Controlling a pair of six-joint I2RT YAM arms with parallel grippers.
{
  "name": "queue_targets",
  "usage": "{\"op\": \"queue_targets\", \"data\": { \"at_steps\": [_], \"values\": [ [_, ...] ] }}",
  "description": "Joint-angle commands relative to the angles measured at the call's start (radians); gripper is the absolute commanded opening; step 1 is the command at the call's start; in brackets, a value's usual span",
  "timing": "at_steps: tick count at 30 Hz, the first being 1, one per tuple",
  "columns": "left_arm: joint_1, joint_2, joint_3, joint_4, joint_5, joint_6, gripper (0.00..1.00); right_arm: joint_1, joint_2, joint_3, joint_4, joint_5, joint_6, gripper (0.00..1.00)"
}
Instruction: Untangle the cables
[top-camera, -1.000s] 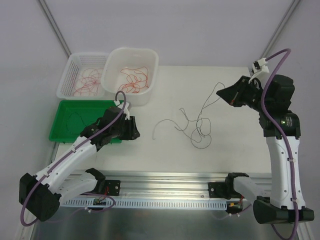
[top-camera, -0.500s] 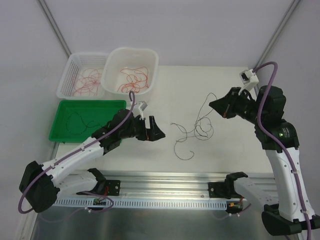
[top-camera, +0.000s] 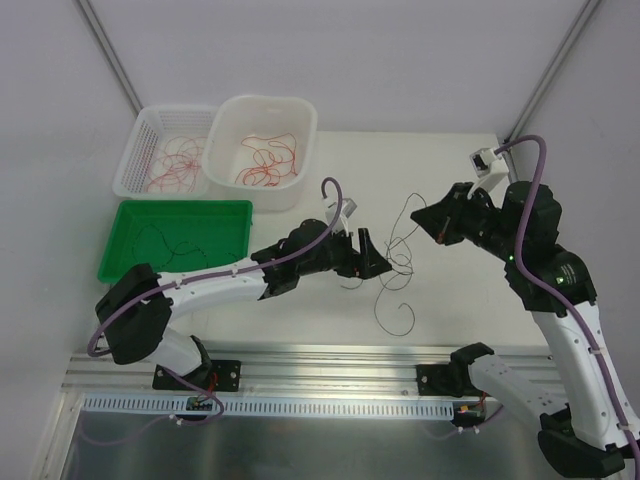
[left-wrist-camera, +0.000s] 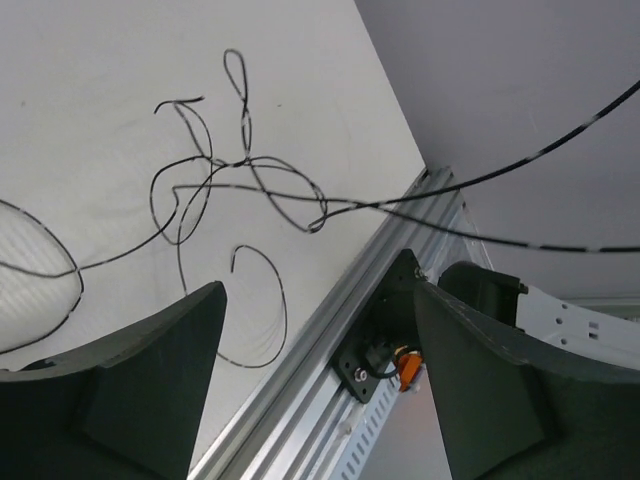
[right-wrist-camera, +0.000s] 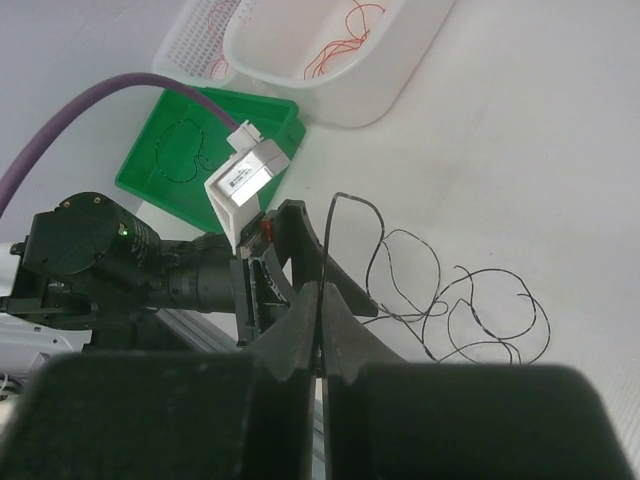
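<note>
A tangle of thin black cables (top-camera: 398, 262) lies mid-table, with one loose end curling toward the front (top-camera: 396, 312). My right gripper (top-camera: 420, 213) hangs above the tangle's right side. In the right wrist view it (right-wrist-camera: 323, 288) is shut on one black cable that rises from between its fingers and arcs down into the tangle (right-wrist-camera: 470, 315). My left gripper (top-camera: 372, 262) reaches in from the left, right at the tangle's edge. Its jaws (left-wrist-camera: 318, 295) stand wide open and hold nothing. The tangle (left-wrist-camera: 240, 180) lies beyond them, and a taut strand (left-wrist-camera: 500, 175) crosses above.
At the back left stand a white mesh basket (top-camera: 135, 150) and a white tub (top-camera: 305, 130), both holding red and orange cables. A green tray (top-camera: 230, 225) in front of them holds a black cable (top-camera: 150, 240). An aluminium rail (top-camera: 330, 355) runs along the table's front edge.
My left arm swung right from the green tray to the tangle and opened its jaws. The right gripper moved left with its cable, and the tangle shifted and bunched up.
</note>
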Motion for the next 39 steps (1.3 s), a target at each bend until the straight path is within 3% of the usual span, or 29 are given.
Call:
{"op": "queue_targets", "data": {
  "at_steps": [1,11,14,15,19,25,28,30,31,33,34,39],
  "values": [
    [-0.029,0.033,0.065,0.112,-0.06,0.037,0.74,0.037,-0.02,-0.014,0.033,0.057,0.025,0.01],
    [-0.061,0.145,0.123,0.114,-0.142,0.081,0.65,0.104,-0.023,-0.025,0.046,0.087,0.058,0.01],
    [-0.061,0.154,0.125,0.101,-0.173,0.095,0.52,0.127,-0.024,-0.031,0.044,0.088,0.058,0.01],
    [-0.061,0.151,0.123,0.095,-0.178,0.1,0.4,0.135,-0.026,-0.033,0.042,0.088,0.058,0.01],
    [-0.061,0.126,0.102,0.089,-0.234,0.129,0.17,0.168,-0.026,-0.053,0.05,0.091,0.064,0.01],
    [-0.061,0.102,0.082,0.101,-0.277,0.187,0.0,0.227,-0.017,-0.076,0.062,0.099,0.079,0.01],
    [-0.061,0.076,0.058,0.115,-0.279,0.248,0.0,0.238,-0.014,-0.082,0.046,0.12,0.074,0.02],
    [-0.061,0.053,0.021,0.127,-0.274,0.269,0.0,0.238,-0.011,-0.088,0.017,0.157,0.064,0.11],
    [-0.059,0.025,0.005,0.143,-0.268,0.285,0.0,0.238,-0.008,-0.091,0.004,0.172,0.058,0.3],
    [-0.059,-0.002,-0.034,0.15,-0.25,0.305,0.0,0.238,0.002,-0.094,-0.037,0.211,0.047,0.49],
    [-0.061,-0.031,-0.048,0.15,-0.247,0.31,0.0,0.238,0.006,-0.094,-0.048,0.222,0.033,0.63],
    [-0.055,-0.11,-0.137,0.15,-0.224,0.309,0.0,0.238,0.008,-0.114,-0.08,0.281,-0.028,0.8]
  ]
}}
